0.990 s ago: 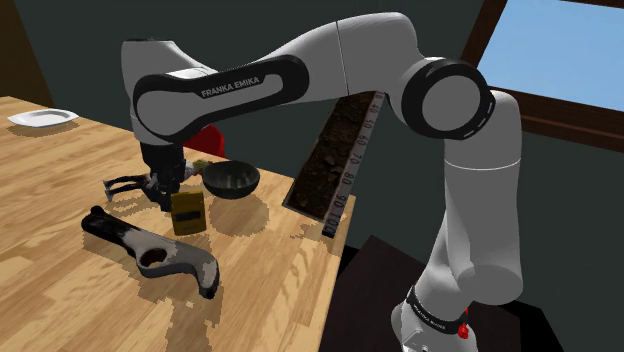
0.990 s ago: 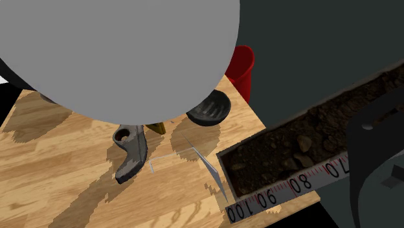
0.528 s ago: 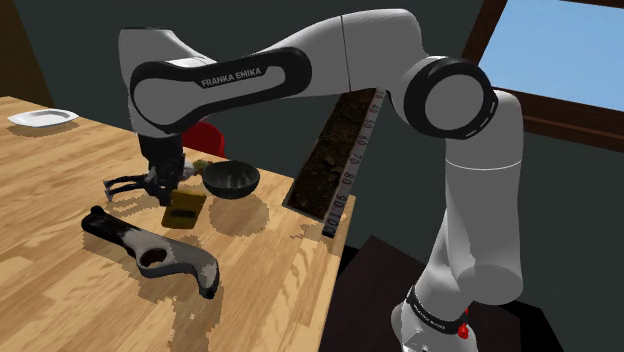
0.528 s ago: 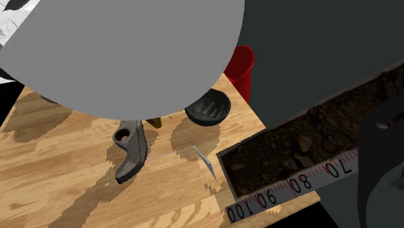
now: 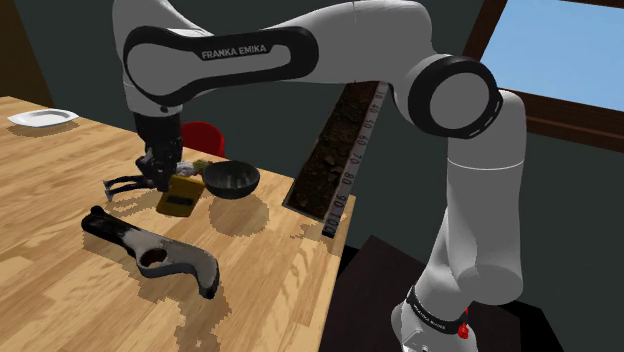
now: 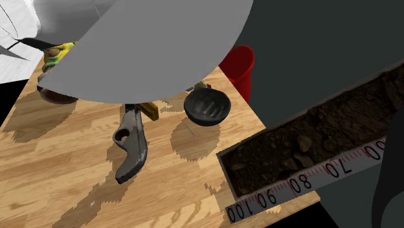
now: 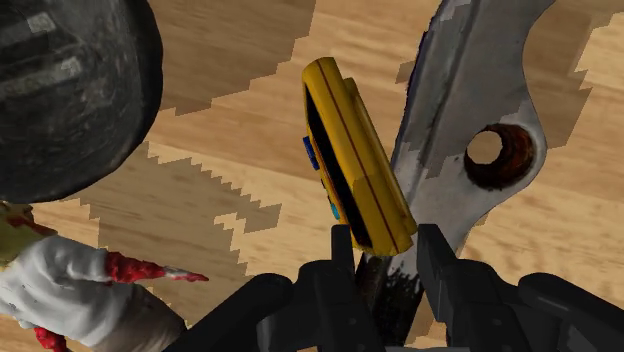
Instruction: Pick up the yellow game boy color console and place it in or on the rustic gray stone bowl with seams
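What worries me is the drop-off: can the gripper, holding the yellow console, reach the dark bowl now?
Probably yes: the gripper clasps the console above the table, and the bowl sits close by, nothing between them.

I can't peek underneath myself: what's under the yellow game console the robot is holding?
Under the yellow console, clasped by the end effector, you see the wooden table and a grey tool with a hole. The console hides a strip of both.
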You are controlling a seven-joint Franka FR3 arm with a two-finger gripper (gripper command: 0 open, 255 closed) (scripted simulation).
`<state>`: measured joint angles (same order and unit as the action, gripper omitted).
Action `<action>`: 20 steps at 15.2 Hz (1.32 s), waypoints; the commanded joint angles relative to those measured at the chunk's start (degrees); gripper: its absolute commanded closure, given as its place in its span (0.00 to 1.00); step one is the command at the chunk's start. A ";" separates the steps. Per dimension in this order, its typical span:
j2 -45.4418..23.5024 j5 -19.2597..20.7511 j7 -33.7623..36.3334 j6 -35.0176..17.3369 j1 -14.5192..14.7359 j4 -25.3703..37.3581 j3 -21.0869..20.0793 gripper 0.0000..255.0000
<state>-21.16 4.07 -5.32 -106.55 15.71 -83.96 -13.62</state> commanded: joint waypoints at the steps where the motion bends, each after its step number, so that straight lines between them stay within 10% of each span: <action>1: -0.11 0.01 0.02 1.66 0.11 1.77 -0.03 1.00; 20: -1.75 -0.15 -3.44 15.86 -1.47 17.63 0.75 1.00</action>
<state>-23.68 4.23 -7.60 -90.72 15.19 -65.60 -13.14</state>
